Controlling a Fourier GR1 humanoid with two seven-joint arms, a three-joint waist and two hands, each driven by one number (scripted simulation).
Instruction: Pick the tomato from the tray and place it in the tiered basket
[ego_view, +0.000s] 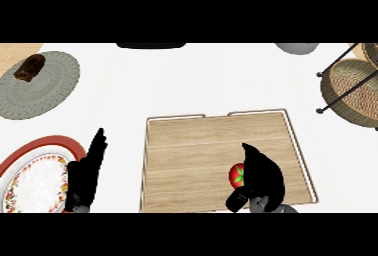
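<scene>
One wooden tray (221, 150) on the counter (192, 80), holding one tomato (236, 174). One tiered basket (353, 87) up and right of the tray. Right hand (262, 177) curled over the tomato, touching it. Left hand (87, 172) left of the tray, fingers straight, holding nothing.

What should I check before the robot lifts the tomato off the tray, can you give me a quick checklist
1. Tomato on the wooden tray: ok.
2. Right hand at the tomato, covering its right side: ok.
3. Fingers closed round the tomato: cannot tell, the hand hides that side.
4. Left hand off the tray, open, beside the patterned plate: ok.
5. Tiered basket in view at the upper right edge: ok.
6. Counter between tray and basket bare of obstacles: ok.
</scene>
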